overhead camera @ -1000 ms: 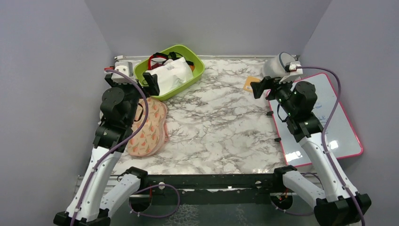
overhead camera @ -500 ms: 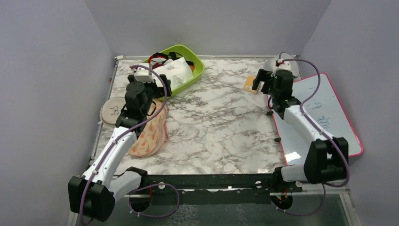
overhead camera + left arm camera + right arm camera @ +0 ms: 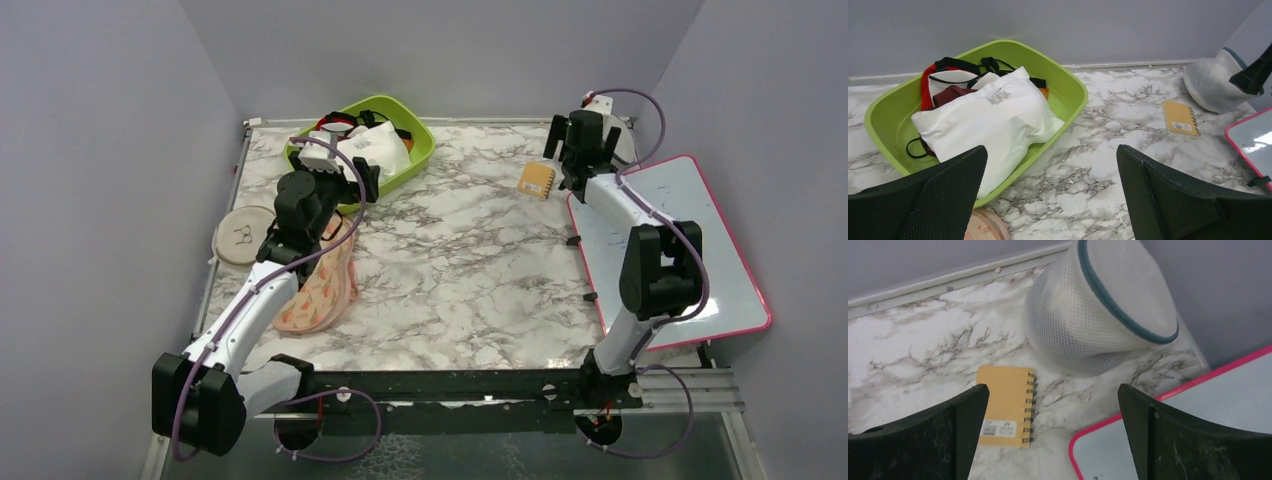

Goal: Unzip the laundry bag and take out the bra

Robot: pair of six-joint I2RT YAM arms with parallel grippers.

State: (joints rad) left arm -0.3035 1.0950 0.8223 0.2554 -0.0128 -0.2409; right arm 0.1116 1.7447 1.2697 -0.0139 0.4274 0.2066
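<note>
The laundry bag sits in the far right corner of the marble surface, tipped up on its edge against the back wall. Its white mesh face shows, and the grey-blue zip band curves around the rim. Just beside it toward the near side are a yellow spiral notebook and the far corner of a pink-edged whiteboard.

The right pincer is spread wide and points at the bag and notebook, touching neither. The left pincer is also spread wide and holds nothing. It faces a green tray at the far left, which holds a white pouch on top of red and black garments. A beige disc lies by the left edge.
</note>
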